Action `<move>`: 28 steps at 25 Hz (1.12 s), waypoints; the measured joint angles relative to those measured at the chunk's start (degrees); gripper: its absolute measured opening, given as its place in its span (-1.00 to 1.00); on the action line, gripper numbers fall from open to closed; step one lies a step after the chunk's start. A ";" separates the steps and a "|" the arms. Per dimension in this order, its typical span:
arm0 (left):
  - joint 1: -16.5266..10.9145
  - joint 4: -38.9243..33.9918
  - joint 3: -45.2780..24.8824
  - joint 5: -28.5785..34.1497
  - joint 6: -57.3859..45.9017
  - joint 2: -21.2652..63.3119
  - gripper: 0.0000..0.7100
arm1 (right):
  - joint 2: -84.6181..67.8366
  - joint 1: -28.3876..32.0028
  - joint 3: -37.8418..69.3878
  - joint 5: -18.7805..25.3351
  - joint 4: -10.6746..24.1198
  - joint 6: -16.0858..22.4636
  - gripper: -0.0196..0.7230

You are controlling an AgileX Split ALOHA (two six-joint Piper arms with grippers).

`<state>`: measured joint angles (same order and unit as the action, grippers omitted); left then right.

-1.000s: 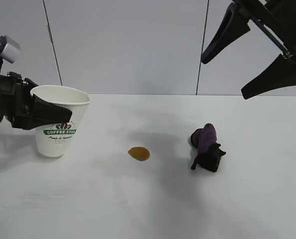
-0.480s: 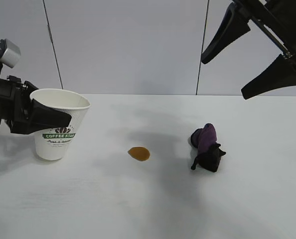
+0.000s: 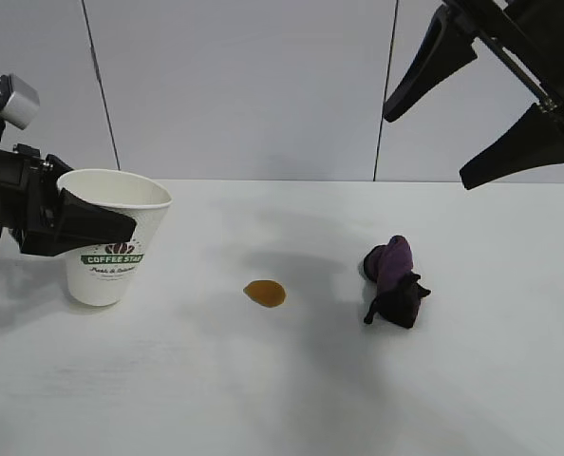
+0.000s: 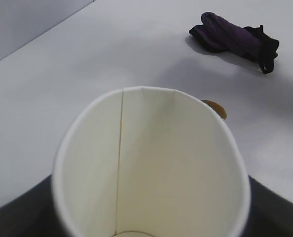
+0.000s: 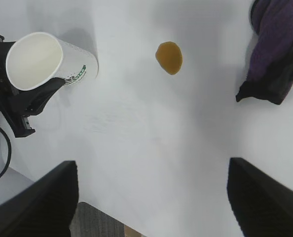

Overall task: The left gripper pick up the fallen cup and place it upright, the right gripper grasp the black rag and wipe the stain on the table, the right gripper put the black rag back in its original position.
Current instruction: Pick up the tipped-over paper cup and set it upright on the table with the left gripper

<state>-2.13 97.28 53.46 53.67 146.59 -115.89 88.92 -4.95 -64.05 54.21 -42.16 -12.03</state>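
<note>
Judging the cup (image 3: 111, 271) first, we took it for light, thin-walled paper that would dent under a hard squeeze and tip easily when empty. The body below the rim looked the best place to hold it. It was held at a slight tilt at the left, mouth up. The left gripper (image 3: 121, 217) came at it from the side, jaws closed around the upper body with one finger lying across the front wall.

The rag (image 3: 394, 282) lay bunched at the right, well apart from the cup. We judged it soft and limp, and best pinched from above at its highest fold. The stain (image 3: 264, 293) sat between cup and rag and looked wet. The right gripper (image 3: 426, 149) hung high above the rag's side of the counter, jaws wide and empty.

The outside view alone gave us the logo and both arms at once. The left wrist view looked straight down into the cup (image 4: 151, 163), showing an empty white inside and a seam, with the stain (image 4: 216, 107) peeping past the rim. The right wrist view looked down on the whole layout, cup (image 5: 35, 59), stain (image 5: 169, 57) and rag (image 5: 274, 64), and showed one finger across the front of the cup.
</note>
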 joint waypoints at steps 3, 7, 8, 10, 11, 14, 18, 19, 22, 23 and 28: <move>0.00 0.00 0.00 -0.56 -0.88 0.00 0.53 | 0.00 0.00 0.00 0.00 0.00 0.00 0.58; 0.00 0.00 0.00 -2.04 -2.21 0.00 0.70 | 0.00 0.00 0.00 0.00 0.00 0.00 0.58; 0.00 0.00 0.00 -2.29 -2.56 0.00 0.75 | 0.00 0.00 0.00 0.00 0.00 0.00 0.58; 0.00 0.00 0.00 -2.57 -3.05 0.00 0.82 | 0.00 0.00 0.00 0.00 0.00 0.00 0.58; 0.00 0.00 0.00 -2.63 -3.28 0.00 0.83 | 0.00 0.00 0.00 0.00 0.00 0.00 0.58; 0.00 0.00 0.00 -2.63 -3.72 0.00 0.85 | 0.00 0.00 0.00 -0.06 0.00 0.00 0.58; 0.00 0.00 0.00 -2.63 -5.03 0.00 0.85 | 0.00 0.00 0.00 -0.06 0.00 0.00 0.58; 0.00 0.00 0.00 -2.63 -5.62 0.00 0.85 | 0.00 0.00 0.00 -0.06 0.00 0.00 0.58; 0.00 0.00 0.00 -2.67 -7.02 0.00 0.85 | 0.00 0.00 0.00 -0.06 0.00 0.00 0.58; 0.00 0.00 0.00 -2.67 -7.14 0.02 0.85 | 0.00 0.00 0.00 -0.06 0.00 0.00 0.58; 0.00 0.00 0.00 -2.67 -7.39 0.02 0.85 | 0.00 0.00 0.00 -0.06 0.00 0.00 0.58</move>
<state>-2.13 97.28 53.46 51.00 139.20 -115.87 88.92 -4.95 -64.05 54.15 -42.16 -12.03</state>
